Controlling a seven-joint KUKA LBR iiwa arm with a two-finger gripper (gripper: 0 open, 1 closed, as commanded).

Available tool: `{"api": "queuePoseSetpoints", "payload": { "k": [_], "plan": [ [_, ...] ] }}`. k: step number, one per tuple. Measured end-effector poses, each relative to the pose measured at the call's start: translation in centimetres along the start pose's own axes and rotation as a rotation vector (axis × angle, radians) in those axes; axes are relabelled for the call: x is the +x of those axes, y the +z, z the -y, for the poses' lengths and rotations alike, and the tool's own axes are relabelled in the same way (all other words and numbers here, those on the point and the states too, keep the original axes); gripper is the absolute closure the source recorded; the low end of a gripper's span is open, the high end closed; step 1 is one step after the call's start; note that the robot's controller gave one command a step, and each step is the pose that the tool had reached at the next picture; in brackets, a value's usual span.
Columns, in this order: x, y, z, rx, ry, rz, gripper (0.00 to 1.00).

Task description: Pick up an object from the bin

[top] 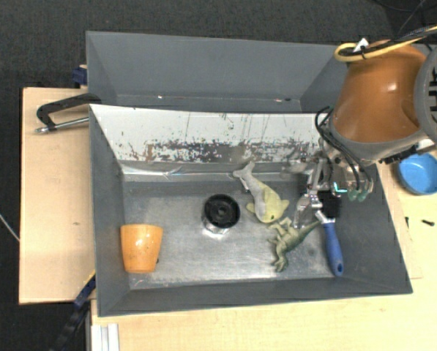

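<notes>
- We locate the tool [315,209] low in the right part of the bin [181,265]; we cannot tell whether it is wide or narrow, nor confirm that it holds anything.
- Just below it lie a green toy lizard [288,241] and a blue-handled utensil [334,248]; they sit close together there, so either may be the pick.
- Risk: closing on both at once; cause: their closeness; one would likely slip out on lifting.
- Risk: the lizard's thin limbs offer poor purchase; it may twist or drop.
- Risk: the bin's right wall is near; a sideways correction could strike it.
- A grey and yellow toy fish [266,199] lies near; the black round cap [221,212] and orange cup [141,247] lie well apart and should not interfere.
</notes>
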State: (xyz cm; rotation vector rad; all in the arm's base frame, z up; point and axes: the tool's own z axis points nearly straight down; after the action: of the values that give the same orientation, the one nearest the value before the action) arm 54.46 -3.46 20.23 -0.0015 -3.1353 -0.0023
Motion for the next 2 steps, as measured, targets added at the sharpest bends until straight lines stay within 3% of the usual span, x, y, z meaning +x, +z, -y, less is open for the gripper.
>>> {"api": "queuePoseSetpoints", "payload": {
  "k": [1,2],
  "plan": [
    [-5.1,12.9,-5.6,0.0,-0.219,0.01,0.0],
    [-0.9,12.6,-10.8,0.001,-0.187,0.008,0.0]
  ]
}}
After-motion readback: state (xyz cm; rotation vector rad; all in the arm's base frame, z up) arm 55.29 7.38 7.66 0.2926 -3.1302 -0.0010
